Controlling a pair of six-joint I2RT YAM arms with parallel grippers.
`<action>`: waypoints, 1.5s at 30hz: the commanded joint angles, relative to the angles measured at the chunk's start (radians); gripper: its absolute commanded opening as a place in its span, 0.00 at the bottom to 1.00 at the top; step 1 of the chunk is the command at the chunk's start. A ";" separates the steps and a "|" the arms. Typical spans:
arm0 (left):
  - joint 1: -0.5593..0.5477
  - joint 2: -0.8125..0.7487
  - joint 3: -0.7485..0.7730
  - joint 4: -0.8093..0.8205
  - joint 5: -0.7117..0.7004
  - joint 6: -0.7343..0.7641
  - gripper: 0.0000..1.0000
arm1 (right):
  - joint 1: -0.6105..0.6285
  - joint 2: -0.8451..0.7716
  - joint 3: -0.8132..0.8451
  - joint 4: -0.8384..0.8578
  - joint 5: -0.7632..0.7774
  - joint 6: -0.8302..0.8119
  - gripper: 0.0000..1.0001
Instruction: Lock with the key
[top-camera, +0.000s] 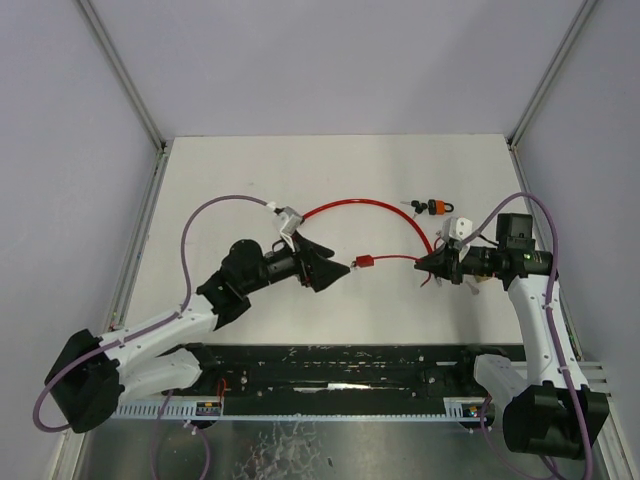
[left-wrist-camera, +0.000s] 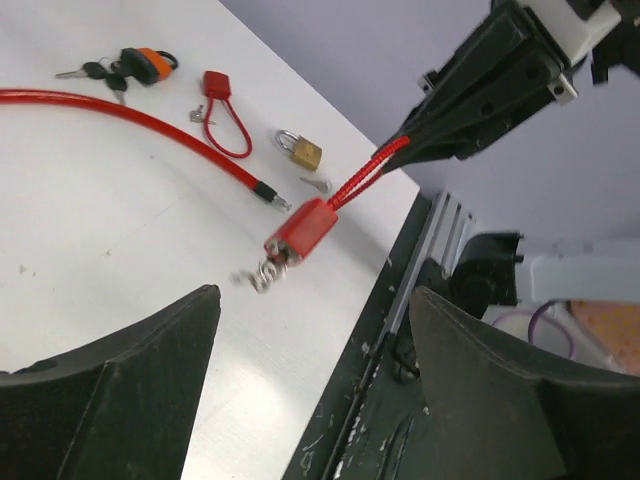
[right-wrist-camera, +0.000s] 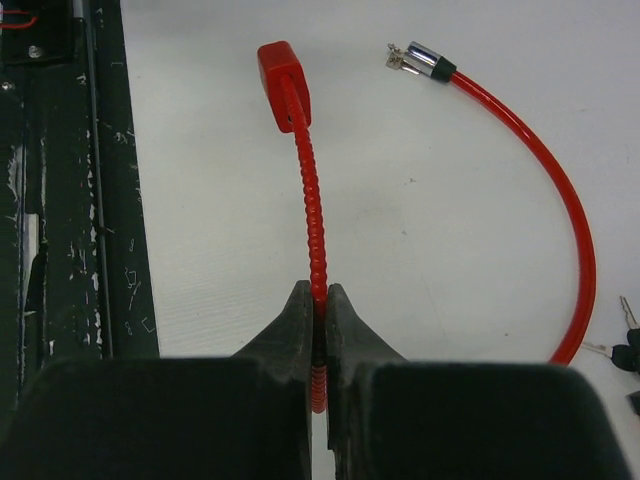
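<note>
The red lock is held out over the white tabletop, between the two arms, with a small key (blurred) at its lower end. The right gripper is clamped on its ribbed red loop. The left gripper has its fingers wide apart, near the lock but not touching it. A long red cable lies behind.

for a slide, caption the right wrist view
Right jaws shut on a red lock's ribbed loop, red cable alongside
</note>
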 joint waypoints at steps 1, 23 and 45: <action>0.005 -0.076 -0.074 0.064 -0.206 -0.193 0.74 | 0.007 -0.007 0.041 0.147 -0.007 0.272 0.00; -0.164 0.132 0.188 -0.314 -0.701 -0.945 0.85 | 0.007 -0.028 -0.014 0.305 0.061 0.407 0.00; -0.186 0.458 0.472 -0.394 -0.677 -1.069 0.72 | 0.007 -0.058 -0.046 0.296 0.054 0.325 0.00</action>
